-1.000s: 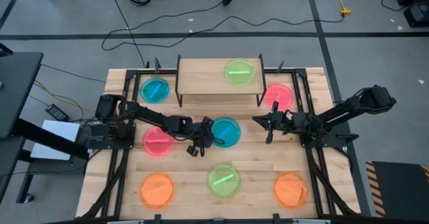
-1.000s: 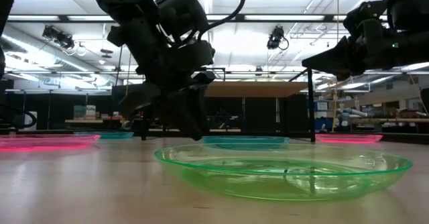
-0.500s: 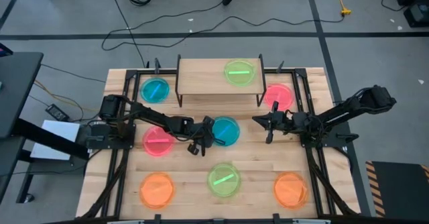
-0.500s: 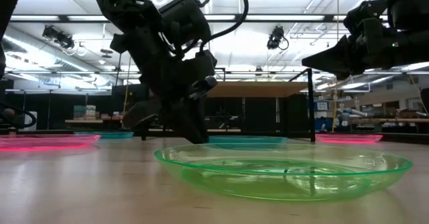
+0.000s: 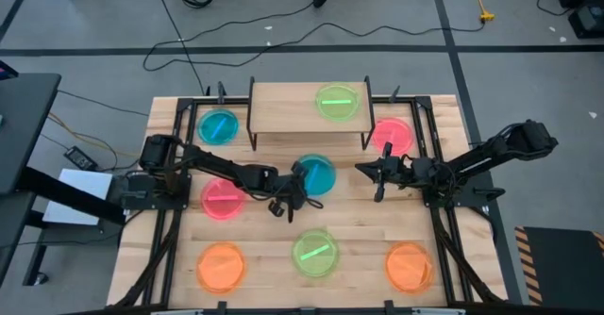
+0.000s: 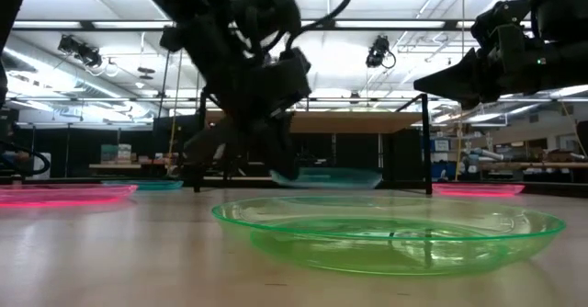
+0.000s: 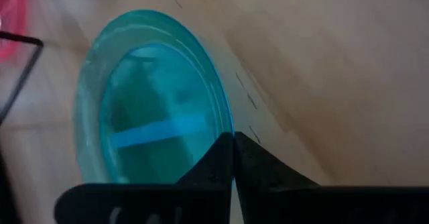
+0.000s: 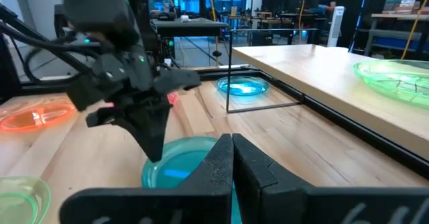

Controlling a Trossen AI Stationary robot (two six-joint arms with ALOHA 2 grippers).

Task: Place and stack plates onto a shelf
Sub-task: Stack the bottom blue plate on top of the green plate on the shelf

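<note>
High view showed the left claw [image 5: 286, 194] pinched on the near rim of a teal plate [image 5: 315, 174] at mid-table, the plate lifted and reaching away from the fingertips toward the shelf [image 5: 283, 107], which stood beyond it with a green plate [image 5: 336, 101] already on its right half. From table height the same teal plate [image 6: 323, 177] hung just clear of the wood, tipped slightly, held only at one edge by the claw [image 6: 278, 167] above and to its left. The wrist camera confirmed the grip: both dark fingers [image 7: 218, 162] met on the thin rim of the teal plate [image 7: 151, 127], with nothing under the rest of it. The plate looked light, thin and somewhat flexible, its smooth plastic likely to slip or pivot in so narrow a hold; the raised rim seemed the only practical place to take it, and a deeper bite there would probably steady it. The right claw [image 5: 378, 185] waited off to the teal plate's right, its fingers drawn together on nothing, a pink plate [image 5: 391, 134] beyond it.
</note>
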